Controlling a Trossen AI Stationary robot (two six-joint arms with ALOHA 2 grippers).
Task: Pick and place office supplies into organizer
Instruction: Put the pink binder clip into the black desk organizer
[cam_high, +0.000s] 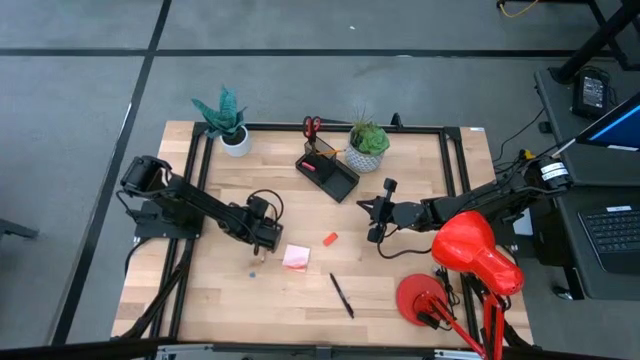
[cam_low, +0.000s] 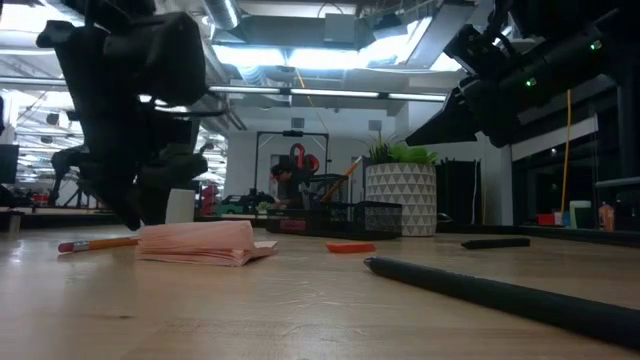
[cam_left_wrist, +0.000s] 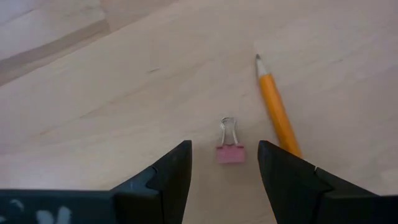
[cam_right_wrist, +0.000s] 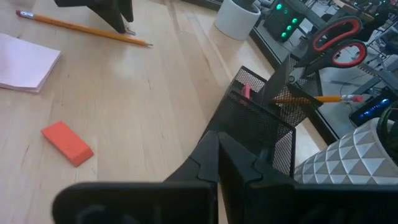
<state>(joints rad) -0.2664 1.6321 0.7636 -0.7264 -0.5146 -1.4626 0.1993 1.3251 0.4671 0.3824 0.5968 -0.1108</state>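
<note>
My left gripper (cam_left_wrist: 224, 169) is open and points down at the table. A small pink binder clip (cam_left_wrist: 231, 151) lies flat between its fingertips, untouched. An orange-yellow pencil (cam_left_wrist: 277, 109) lies just beside it. A pink sticky-note pad (cam_high: 296, 257), an orange-red eraser (cam_high: 329, 239) and a black pen (cam_high: 342, 295) lie on the table to its right. The black mesh organizer (cam_high: 327, 170) stands at the far middle; red-handled scissors (cam_right_wrist: 336, 42) and another pencil (cam_right_wrist: 317, 98) stick up from it. My right gripper (cam_right_wrist: 217, 158) is shut and empty, hovering near the organizer.
Two potted plants in white pots (cam_high: 232, 128) (cam_high: 367, 148) flank the organizer at the far edge. A red desk lamp (cam_high: 470, 262) stands at the near right. A second dark pen (cam_low: 495, 242) lies on the right. A black frame (cam_high: 190, 190) borders the wooden table.
</note>
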